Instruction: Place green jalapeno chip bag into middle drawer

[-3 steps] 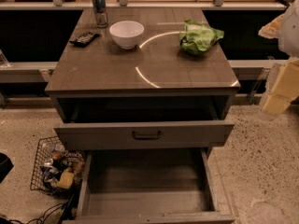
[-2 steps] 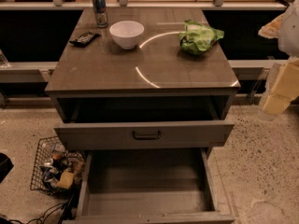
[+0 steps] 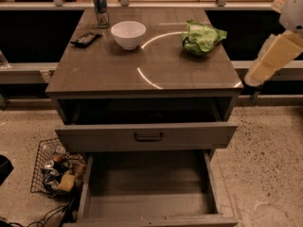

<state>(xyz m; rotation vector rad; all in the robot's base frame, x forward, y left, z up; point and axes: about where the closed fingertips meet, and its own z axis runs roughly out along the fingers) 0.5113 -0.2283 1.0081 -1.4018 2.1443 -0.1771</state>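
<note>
The green jalapeno chip bag [image 3: 202, 38] lies crumpled on the back right of the cabinet top [image 3: 142, 74]. The middle drawer [image 3: 149, 186] is pulled far out at the bottom, and its bare floor holds nothing. Above it, a drawer with a black handle [image 3: 148, 136] is pulled out a short way. My cream gripper shows at the right edge, beside the cabinet and right of the bag.
A white bowl [image 3: 128, 34], a can [image 3: 100, 8] and a black snack bar sit on the back left of the top. A wire basket of clutter [image 3: 57, 169] stands on the floor left of the drawers. Speckled floor lies to the right.
My arm has risen and shifted slightly left, toward the cabinet's right edge. The bag, the bowl and the drawers have not moved.
</note>
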